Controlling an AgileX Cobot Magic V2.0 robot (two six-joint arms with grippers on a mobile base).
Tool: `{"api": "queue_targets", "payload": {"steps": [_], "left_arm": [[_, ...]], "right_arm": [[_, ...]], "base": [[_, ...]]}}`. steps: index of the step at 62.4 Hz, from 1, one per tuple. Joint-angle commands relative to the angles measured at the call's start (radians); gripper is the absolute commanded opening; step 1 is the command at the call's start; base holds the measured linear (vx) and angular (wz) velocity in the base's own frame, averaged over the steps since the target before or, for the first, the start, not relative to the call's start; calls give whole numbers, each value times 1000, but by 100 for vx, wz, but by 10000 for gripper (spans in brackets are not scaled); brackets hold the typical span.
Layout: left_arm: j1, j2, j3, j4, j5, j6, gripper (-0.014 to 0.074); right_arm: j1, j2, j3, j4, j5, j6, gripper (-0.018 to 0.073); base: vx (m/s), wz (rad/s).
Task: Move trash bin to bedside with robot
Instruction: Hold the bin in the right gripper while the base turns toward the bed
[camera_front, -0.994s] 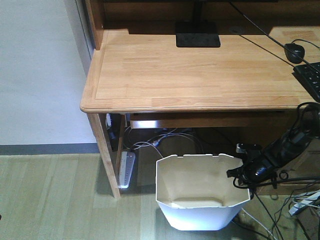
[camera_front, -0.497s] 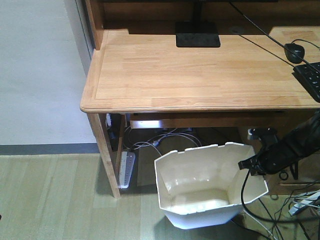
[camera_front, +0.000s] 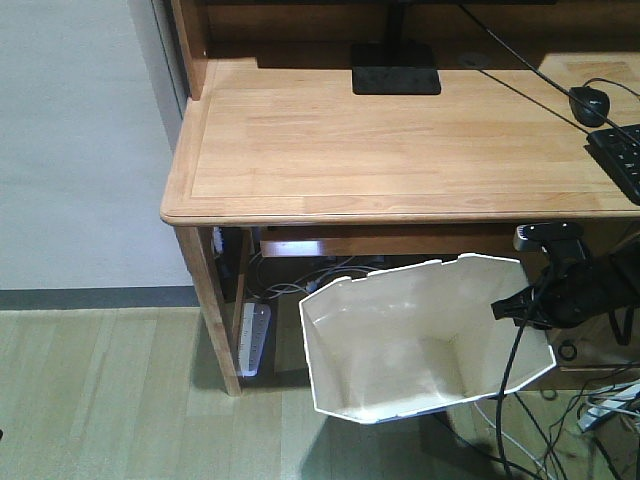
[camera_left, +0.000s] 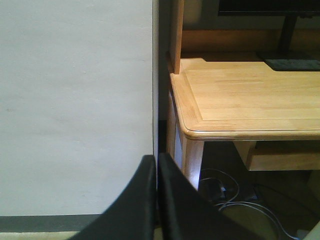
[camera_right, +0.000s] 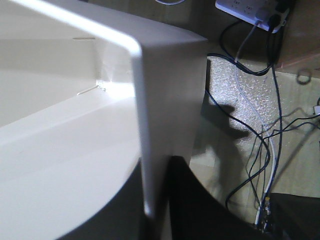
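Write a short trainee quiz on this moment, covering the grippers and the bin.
1. True or false: the left gripper is shut on the trash bin.
2. The right gripper pinches the bin's: A) side wall at the rim, B) base, C) nothing.
3. In the front view, does the bin stand upright or tilted?
Key: 1 false, it is shut on nothing. 2 A. 3 tilted.

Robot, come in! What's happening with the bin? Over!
Left gripper shut, empty. Right gripper shut on trash bin rim, bin tilted. Desk edge above, cables close beside.
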Motion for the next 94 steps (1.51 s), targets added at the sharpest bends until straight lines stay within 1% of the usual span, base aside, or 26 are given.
{"api": "queue_targets", "payload": {"steps": [1,64,80,94], "left_arm": [[-3,-10,29,-4,-74,-8,-6],[-3,-10,29,-4,-74,-8,-6],[-3,-10,29,-4,-74,-8,-6],[-3,-10,29,-4,-74,-8,-6]], "right_arm": [[-1,-69,-20,57,115,5,-7],[-2,-69,-20,57,134,5,-7],[-2,-69,-20,57,135,4,-7],[-2,-69,-20,57,141,4,-7]], "base": [[0,0],[0,1],[-5,23],[-7,52]]}}
